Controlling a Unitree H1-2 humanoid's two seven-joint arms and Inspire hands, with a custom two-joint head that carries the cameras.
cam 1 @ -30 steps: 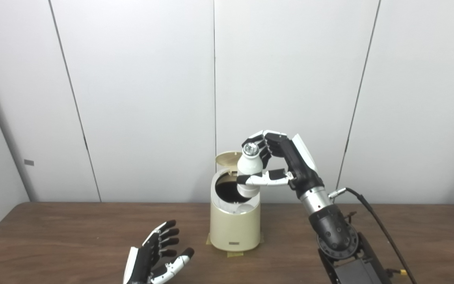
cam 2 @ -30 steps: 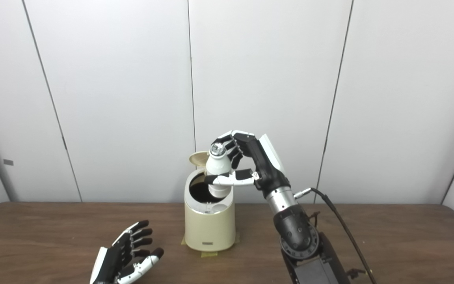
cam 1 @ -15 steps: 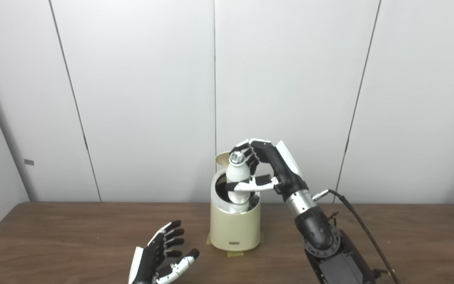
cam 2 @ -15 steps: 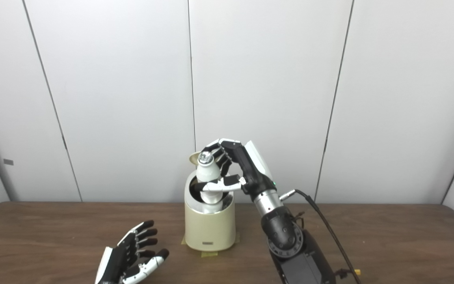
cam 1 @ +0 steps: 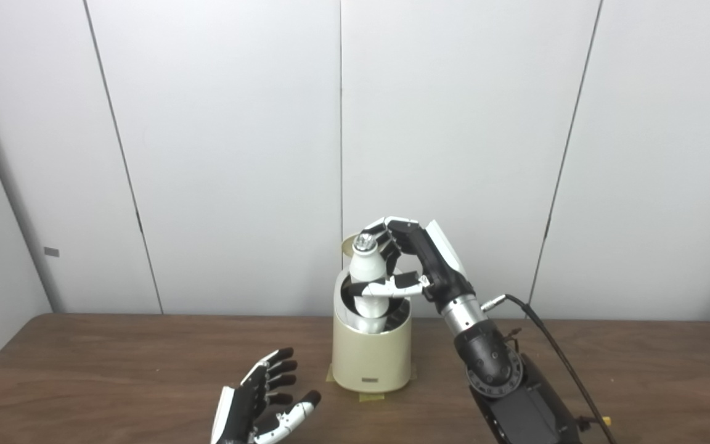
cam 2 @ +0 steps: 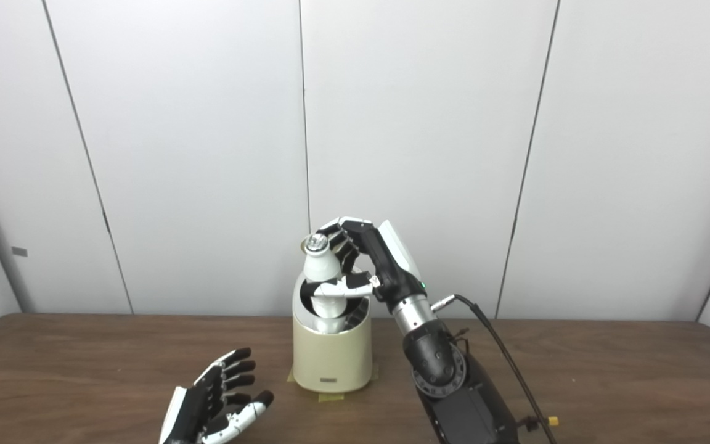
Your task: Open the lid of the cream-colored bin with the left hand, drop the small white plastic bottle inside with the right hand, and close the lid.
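Note:
The cream-colored bin (cam 1: 371,351) stands mid-table with its round lid (cam 1: 349,245) tipped up at the back. My right hand (cam 1: 405,265) is shut on the small white plastic bottle (cam 1: 368,277), held upright over the bin's mouth, its lower end inside the rim. The bottle's silver cap (cam 2: 315,242) shows above my fingers. My left hand (cam 1: 262,404) rests low over the table, left of and nearer than the bin, open with fingers spread and nothing in it.
The brown wooden table (cam 1: 114,364) runs across the view in front of white wall panels. Tape tabs (cam 1: 367,397) mark the bin's foot. A black cable (cam 1: 552,345) trails from my right forearm toward the table's right front.
My right hand has carried the bottle leftward and down, over the bin's mouth, its base inside. The left hand stayed put; the camera shifted slightly.

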